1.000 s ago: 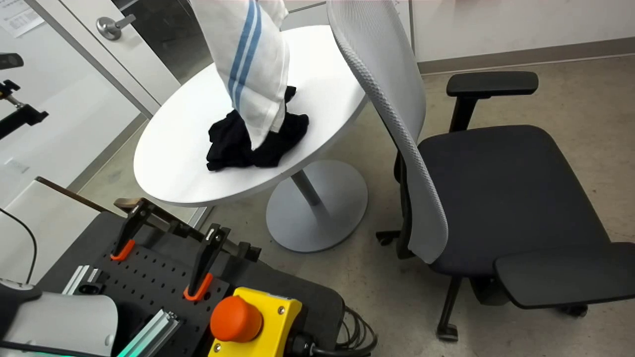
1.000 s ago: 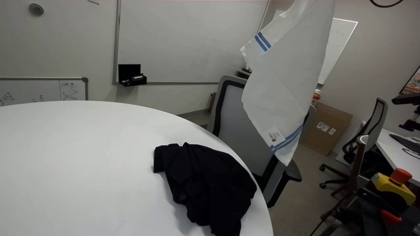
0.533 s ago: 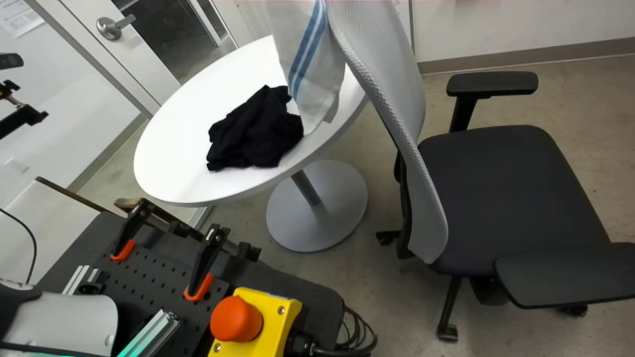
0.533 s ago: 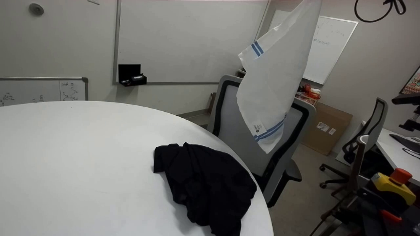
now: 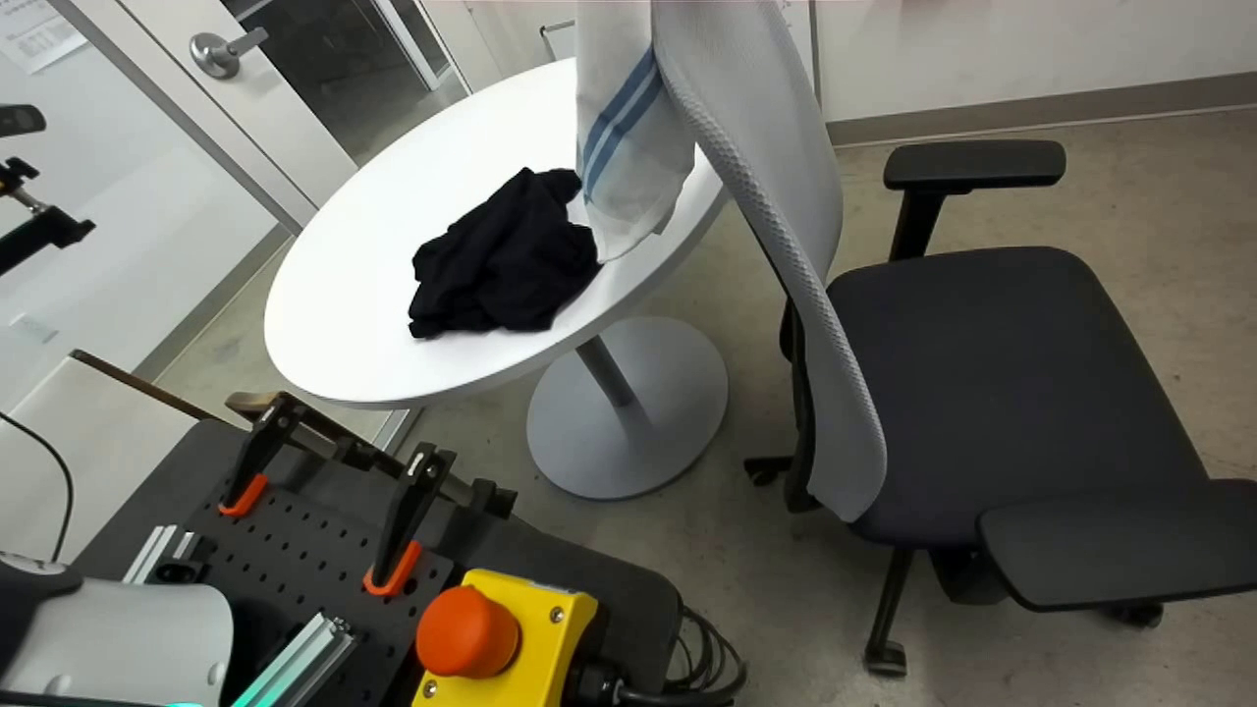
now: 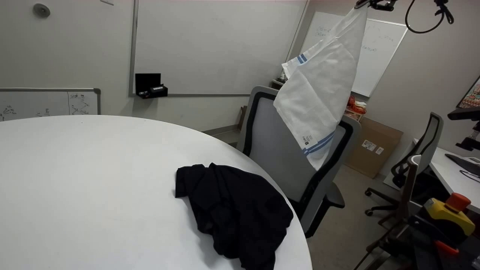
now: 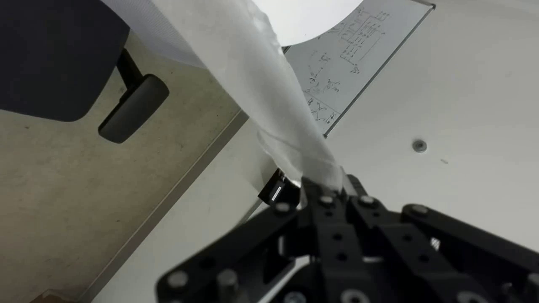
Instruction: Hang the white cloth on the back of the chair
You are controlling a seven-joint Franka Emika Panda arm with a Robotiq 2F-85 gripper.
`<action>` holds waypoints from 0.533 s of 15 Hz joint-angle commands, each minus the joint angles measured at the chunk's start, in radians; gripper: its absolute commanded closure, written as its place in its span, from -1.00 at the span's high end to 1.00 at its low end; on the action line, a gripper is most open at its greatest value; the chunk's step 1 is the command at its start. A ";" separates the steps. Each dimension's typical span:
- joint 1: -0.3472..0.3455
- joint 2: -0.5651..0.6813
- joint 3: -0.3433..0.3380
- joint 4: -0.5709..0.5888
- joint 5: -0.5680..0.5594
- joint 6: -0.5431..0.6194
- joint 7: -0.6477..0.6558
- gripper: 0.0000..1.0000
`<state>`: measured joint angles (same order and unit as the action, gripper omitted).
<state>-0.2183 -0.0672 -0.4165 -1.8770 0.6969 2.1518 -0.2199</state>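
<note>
The white cloth with blue stripes hangs down from my gripper in both exterior views. In the wrist view it stretches away from the fingertips. My gripper is shut on its upper end; the fingertips also show at the top edge of an exterior view. The chair's grey mesh back stands beside the table. The cloth hangs on the table side of the back, its gripped end above the back's top edge. I cannot tell whether cloth and back touch.
A black cloth lies crumpled on the round white table. The chair has a black seat and armrests. A yellow box with an orange button sits on the robot's base.
The gripper has carried the cloth from over the black cloth towards the chair back. The fingertips have come into an exterior view at the top. The chair and black cloth have not moved.
</note>
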 commanded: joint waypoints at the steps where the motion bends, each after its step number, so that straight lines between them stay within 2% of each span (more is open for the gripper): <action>1: -0.062 0.138 0.006 0.157 0.032 -0.055 0.025 -0.98; 4: -0.107 0.241 0.025 0.222 0.026 -0.071 0.034 -0.98; 5: -0.120 0.276 0.035 0.237 0.031 -0.082 0.037 -0.44; 6: -0.132 0.314 0.048 0.261 0.026 -0.095 0.049 -0.42; 8: -0.157 0.370 0.076 0.290 0.027 -0.114 0.065 -0.15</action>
<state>-0.3297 0.1949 -0.3817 -1.6922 0.7062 2.0965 -0.1977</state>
